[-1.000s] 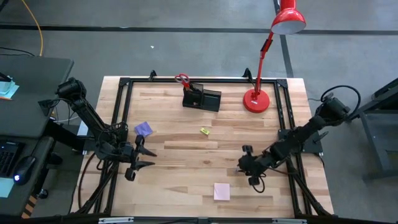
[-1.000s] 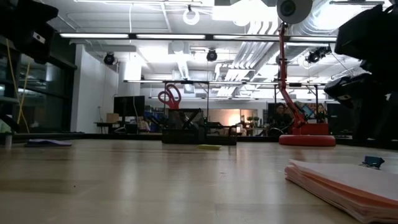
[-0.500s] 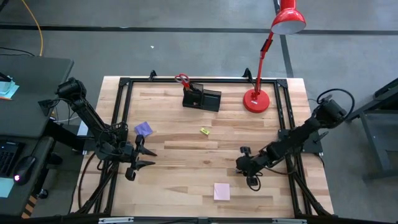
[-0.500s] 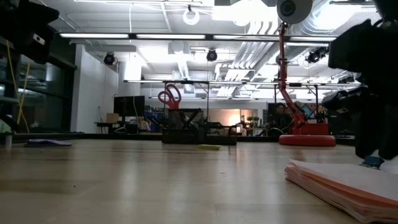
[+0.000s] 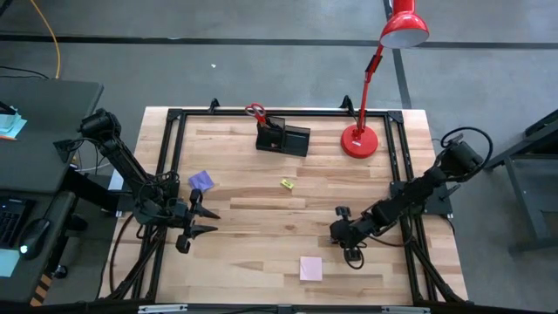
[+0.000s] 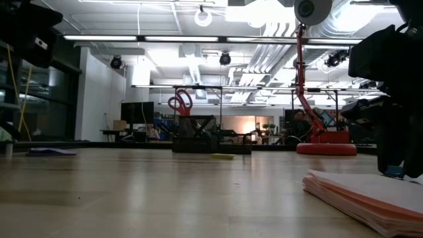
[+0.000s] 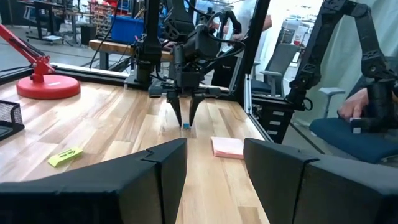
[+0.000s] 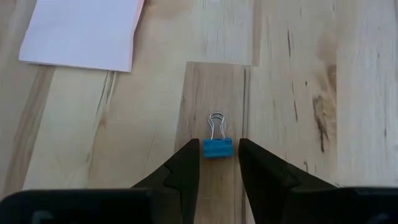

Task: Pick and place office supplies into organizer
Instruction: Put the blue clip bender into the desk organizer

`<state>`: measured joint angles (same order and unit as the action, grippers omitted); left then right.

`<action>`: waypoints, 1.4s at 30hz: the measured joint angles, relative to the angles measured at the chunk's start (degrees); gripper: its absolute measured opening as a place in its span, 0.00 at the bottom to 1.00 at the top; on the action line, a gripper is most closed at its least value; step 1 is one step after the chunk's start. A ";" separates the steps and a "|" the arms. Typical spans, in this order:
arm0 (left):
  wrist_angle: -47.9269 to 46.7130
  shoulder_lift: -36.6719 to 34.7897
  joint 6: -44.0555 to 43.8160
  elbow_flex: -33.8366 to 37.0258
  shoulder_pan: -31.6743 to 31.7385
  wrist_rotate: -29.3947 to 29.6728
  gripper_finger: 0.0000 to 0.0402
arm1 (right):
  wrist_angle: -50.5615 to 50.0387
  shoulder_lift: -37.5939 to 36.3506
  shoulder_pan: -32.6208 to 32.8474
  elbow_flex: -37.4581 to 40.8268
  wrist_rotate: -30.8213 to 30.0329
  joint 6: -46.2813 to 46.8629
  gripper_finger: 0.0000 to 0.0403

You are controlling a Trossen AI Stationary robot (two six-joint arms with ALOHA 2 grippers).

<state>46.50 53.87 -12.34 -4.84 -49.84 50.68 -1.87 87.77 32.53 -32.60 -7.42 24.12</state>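
A small blue binder clip [image 8: 217, 147] lies flat on the wooden table, its wire handles pointing away from my right gripper. My right gripper [image 8: 218, 157] is open and low over the table right of centre [image 5: 343, 237], one finger on each side of the clip's body, with a thin gap at each. The black organizer [image 5: 283, 138] stands near the far edge, with red-handled scissors [image 5: 255, 111] upright in its cup. The purple pad [image 5: 201, 180], yellow piece [image 5: 286, 183] and pink pad [image 5: 311, 268] lie loose. My left gripper [image 5: 209, 220] waits open on the left.
The red desk lamp stands with its round base [image 5: 359, 141] at the far right, its head reaching beyond the table. A black frame [image 5: 174, 115] runs round the tabletop. The pink pad lies just near-left of my right gripper. Bare wood lies between the two arms.
My right gripper has come down to the table and shifted slightly toward the left edge, so that its fingers now straddle the blue binder clip. The clip has not moved. The left arm has kept still.
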 joint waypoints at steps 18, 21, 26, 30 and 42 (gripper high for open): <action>-2.60 0.00 -2.10 0.00 0.00 0.37 0.37 | 7.37 2.08 -0.31 0.02 -4.98 -2.23 0.08; -2.60 0.00 -2.10 0.00 0.00 0.46 0.37 | 8.75 2.03 -1.74 0.02 -6.13 -3.50 0.11; -2.73 0.00 -2.10 0.00 0.00 0.51 0.37 | 15.71 2.03 -5.17 0.02 -9.15 -4.54 0.09; -3.02 0.00 -2.10 0.00 0.00 1.71 0.37 | 25.24 1.97 -9.58 0.02 -13.89 -4.94 0.08; -3.89 0.00 -3.80 0.00 -0.02 0.20 0.37 | 28.51 5.54 -24.55 -12.85 -9.65 -9.61 0.06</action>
<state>42.61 53.87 -16.14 -4.84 -49.87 50.88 26.65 93.31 7.99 -45.45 -17.07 14.51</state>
